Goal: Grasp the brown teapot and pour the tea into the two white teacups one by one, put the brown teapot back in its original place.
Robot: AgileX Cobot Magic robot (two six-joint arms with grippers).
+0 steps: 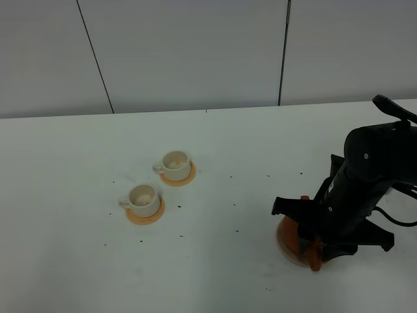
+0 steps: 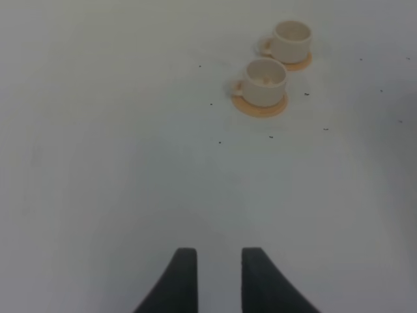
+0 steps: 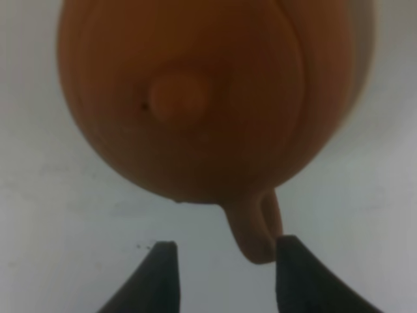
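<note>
White worktop with two teacups, and a black arm bent over the teapot's coaster

The pale tan coaster [image 1: 284, 247] lies near the worktop's [image 1: 215, 274] front edge. The black right arm [image 1: 365, 182] stoops right over it and covers most of it. Only slivers of the brown teapot [image 1: 291, 229] show from under the arm, on the coaster. Well apart from the coaster, off to its left and farther back, the two white teacups stand close together, each on its own orange coaster. The nearer cup [image 1: 142, 196] is farthest left and the farther cup [image 1: 176, 165] sits just behind it. Both handles point away from the tan coaster. Small dark specks dot the worktop between the tan coaster and the cups.
</note>
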